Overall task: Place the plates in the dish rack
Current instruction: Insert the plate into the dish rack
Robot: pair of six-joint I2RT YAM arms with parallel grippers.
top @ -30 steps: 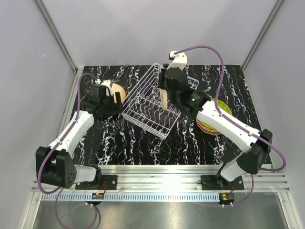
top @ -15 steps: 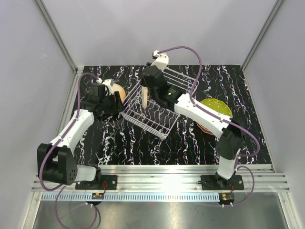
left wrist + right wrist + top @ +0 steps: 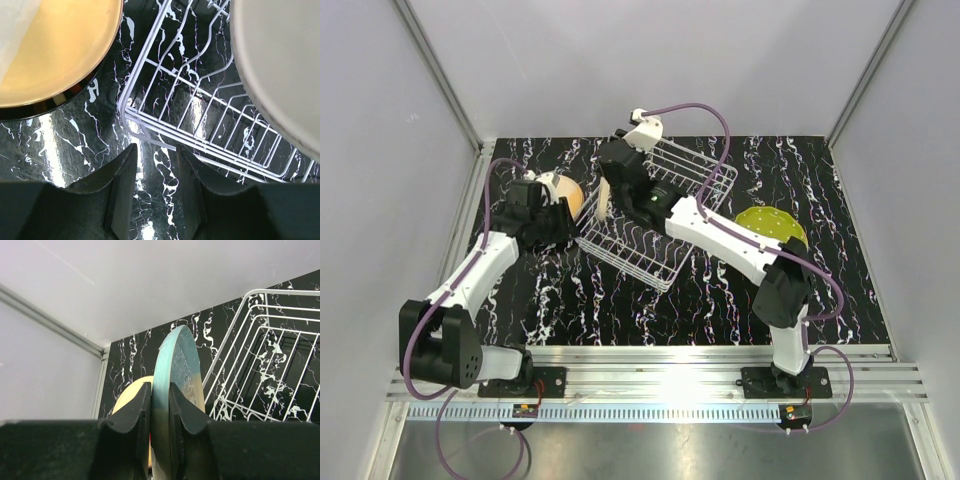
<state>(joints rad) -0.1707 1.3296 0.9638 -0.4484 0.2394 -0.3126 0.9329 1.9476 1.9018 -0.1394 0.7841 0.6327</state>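
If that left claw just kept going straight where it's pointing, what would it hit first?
Probably the white wire dish rack, at its near left corner. Nothing lies between the left gripper and it. Depth is unclear, so it could hit the black marbled table instead.

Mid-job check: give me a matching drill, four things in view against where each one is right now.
Things:
1. cream-and-teal round plate
2. yellow-green round plate
3. peach-orange round plate
4. white wire dish rack

Places:
A. in the middle, between the flat-lying plates
B. lying flat on the left, by the left gripper
C. on edge, clamped in the right gripper
D. lying flat on the right

Pairs: 1-C, 2-D, 3-B, 4-A
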